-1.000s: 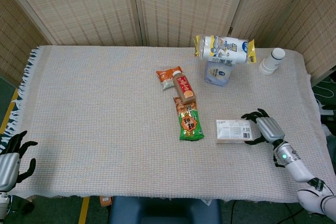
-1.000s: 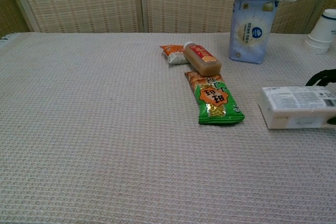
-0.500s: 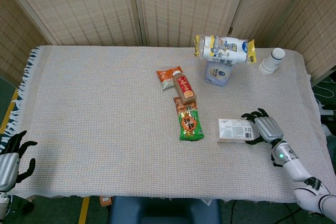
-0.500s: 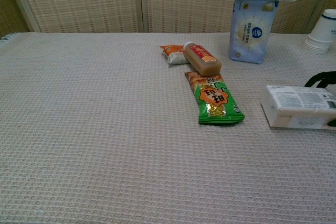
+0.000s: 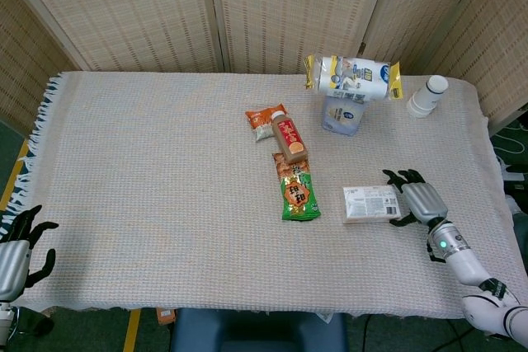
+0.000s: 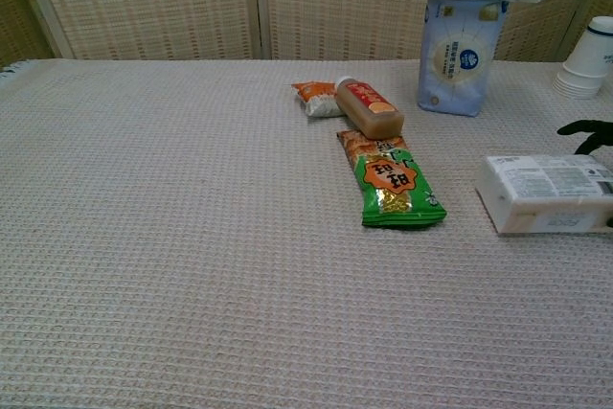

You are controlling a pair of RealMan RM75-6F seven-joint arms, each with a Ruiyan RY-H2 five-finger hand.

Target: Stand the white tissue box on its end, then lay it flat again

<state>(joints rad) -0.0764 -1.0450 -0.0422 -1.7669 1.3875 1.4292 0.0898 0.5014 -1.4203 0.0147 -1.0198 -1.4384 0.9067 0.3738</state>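
Since a second ago, right hand (image 5: pixel 421 201) has loosened; fingers now seem spread beside the flat white rectangular tissue box (image 5: pixel 371 204) on the woven surface (image 5: pixel 148 187), probably releasing.

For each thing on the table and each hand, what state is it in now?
white tissue box: lying flat.
right hand: at the box's right end, fingers spread; grip unclear.
left hand: off the table's corner, holding nothing.
brown bottle: lying on its side.
green snack bag: flat, sealed.
blue tissue pack: upright, a roll pack resting on top.
paper cups: stacked.
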